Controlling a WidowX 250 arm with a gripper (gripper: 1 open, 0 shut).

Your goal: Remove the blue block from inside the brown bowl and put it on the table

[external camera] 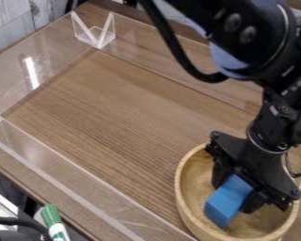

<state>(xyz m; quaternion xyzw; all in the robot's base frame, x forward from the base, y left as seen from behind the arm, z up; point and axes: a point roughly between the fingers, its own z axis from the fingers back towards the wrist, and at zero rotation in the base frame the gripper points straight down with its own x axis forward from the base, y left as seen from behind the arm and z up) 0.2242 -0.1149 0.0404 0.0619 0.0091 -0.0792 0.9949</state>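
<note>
Blue block point(229, 201): small bright brick in brown bowl point(191, 188); end effector point(250, 187) clamped on it.

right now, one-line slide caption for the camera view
Black pincer shut on the small bright-blue rectangular block inside the round light-tan wooden bowl.

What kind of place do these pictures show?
Probably a robot test bench: a wood-grain table with clear acrylic walls, and a black robot gripper over a tan wooden bowl.
</note>
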